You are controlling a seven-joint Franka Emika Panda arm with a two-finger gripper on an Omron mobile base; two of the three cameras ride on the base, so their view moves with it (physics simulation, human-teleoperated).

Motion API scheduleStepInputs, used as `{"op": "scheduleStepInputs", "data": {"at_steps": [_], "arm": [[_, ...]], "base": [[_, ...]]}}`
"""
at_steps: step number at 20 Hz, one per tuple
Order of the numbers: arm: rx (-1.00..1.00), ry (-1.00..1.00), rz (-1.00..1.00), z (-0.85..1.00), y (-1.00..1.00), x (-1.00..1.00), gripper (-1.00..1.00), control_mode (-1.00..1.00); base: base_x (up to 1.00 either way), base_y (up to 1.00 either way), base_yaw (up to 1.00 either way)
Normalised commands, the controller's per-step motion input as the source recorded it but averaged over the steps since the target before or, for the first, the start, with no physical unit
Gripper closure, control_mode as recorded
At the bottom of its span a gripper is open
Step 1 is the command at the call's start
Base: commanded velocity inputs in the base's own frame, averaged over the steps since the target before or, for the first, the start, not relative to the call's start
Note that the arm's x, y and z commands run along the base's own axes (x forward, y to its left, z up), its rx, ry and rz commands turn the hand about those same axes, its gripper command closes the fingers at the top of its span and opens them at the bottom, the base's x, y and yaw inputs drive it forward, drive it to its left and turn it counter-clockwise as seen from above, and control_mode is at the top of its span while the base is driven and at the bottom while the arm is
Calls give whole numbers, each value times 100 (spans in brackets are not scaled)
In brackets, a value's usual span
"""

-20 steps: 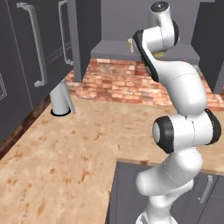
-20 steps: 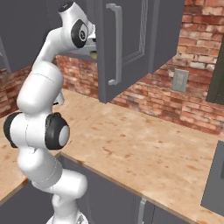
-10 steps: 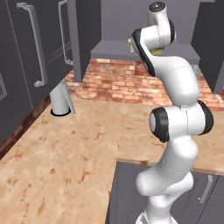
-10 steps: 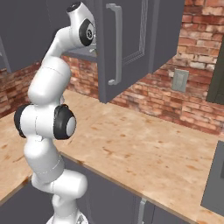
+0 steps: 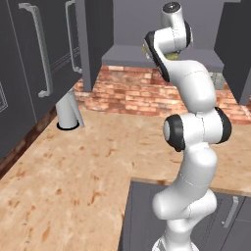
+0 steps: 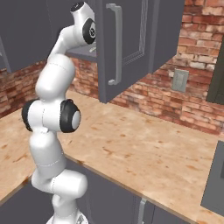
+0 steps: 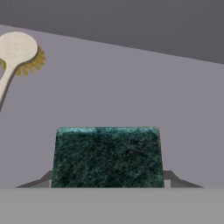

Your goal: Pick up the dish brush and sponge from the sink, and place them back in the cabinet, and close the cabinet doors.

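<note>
While the arm reaches up into the cabinet (image 5: 162, 54), the hand view shows its grey shelf (image 7: 131, 87) from close by. At the left lies the dish brush (image 7: 16, 51): a cream round head fringed with yellow bristles, its pale handle running down and cut off by the frame's left edge. In the middle sits the sponge (image 7: 108, 156), a block with a mottled dark green face; its yellow underside is hidden, and its lower part is cut off at the bottom. The gripper (image 7: 108, 181) has a dark finger tip (image 7: 173, 178) peeking out on either side of the sponge, so the jaws appear clamped on it. In the right base view an open cabinet door (image 6: 120, 48) hides the gripper.
</note>
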Motion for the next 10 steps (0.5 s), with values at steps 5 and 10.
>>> {"op": "scheduleStepInputs", "data": {"at_steps": [5,10], "arm": [[0,0,0,-5,0,22,100,-100],[0,0,0,-14,-3,18,100,-100]], "base": [[0,0,0],[0,0,0]]}}
